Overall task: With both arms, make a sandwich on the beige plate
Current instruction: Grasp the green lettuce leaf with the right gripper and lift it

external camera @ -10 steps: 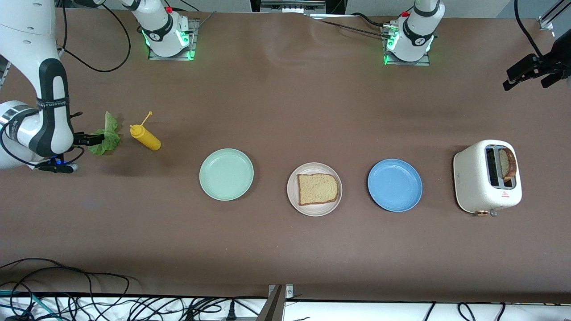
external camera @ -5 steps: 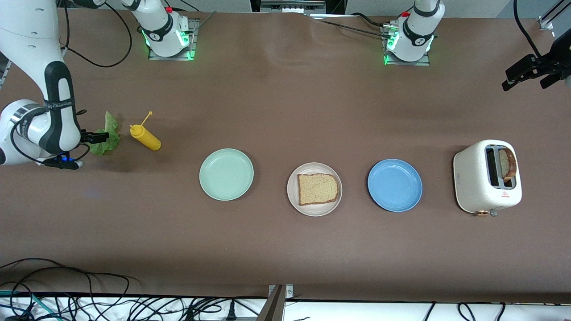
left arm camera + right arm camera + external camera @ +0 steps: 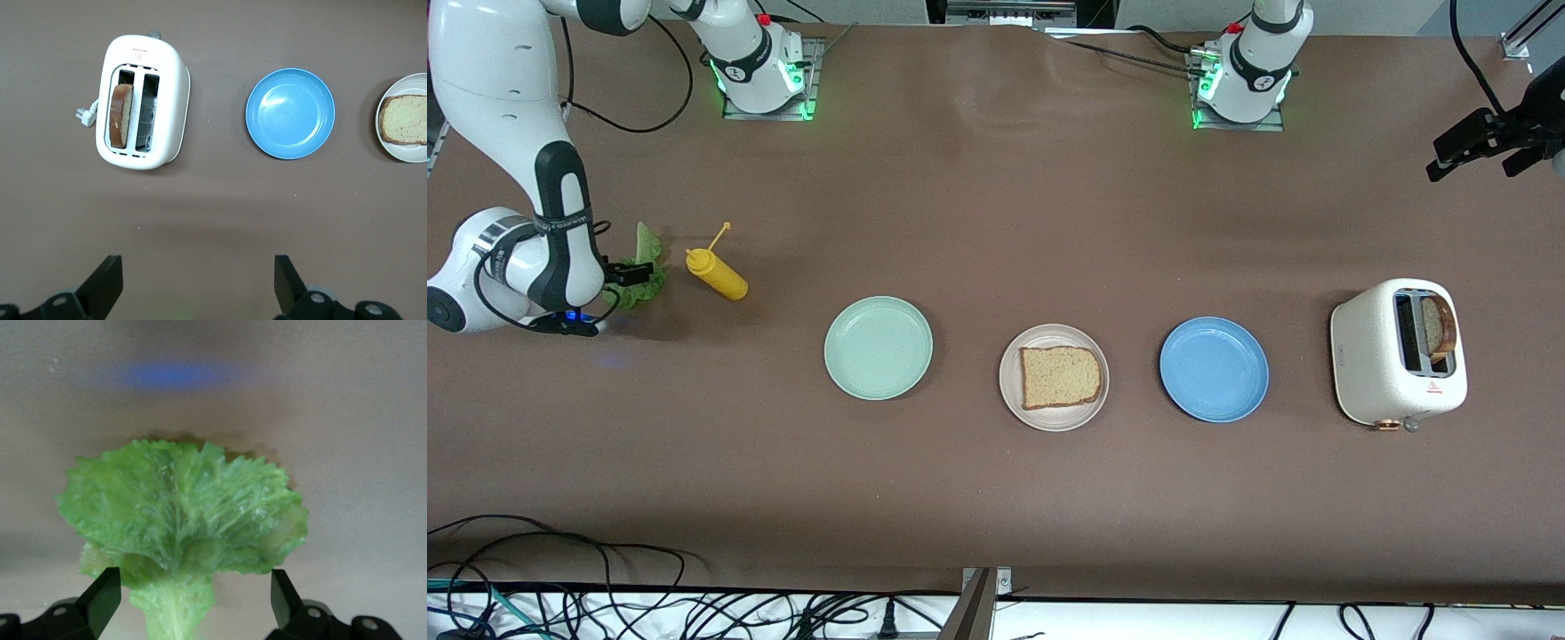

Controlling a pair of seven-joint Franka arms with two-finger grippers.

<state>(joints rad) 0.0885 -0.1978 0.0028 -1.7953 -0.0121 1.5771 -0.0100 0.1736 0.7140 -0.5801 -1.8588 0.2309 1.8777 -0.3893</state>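
Sandwich-making stands at one square brown bread slice [image 3: 1059, 377] on the round beige plate [image 3: 1011, 396], between the mint and blue plates. Right tool [image 3: 189, 603] straddles the frilly green lettuce leaf [image 3: 181, 520], fingers spread, nothing grasped; a shallow pinch could tear or drop it. Left tool [image 3: 199, 287], also released, waits above the white toaster [image 3: 140, 100].

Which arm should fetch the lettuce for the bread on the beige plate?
The right arm, I judge. The right gripper hangs open directly over the lettuce leaf, its fingers straddling the stem. The left gripper waits open at the other end, above the toaster, with the beige plate between them.
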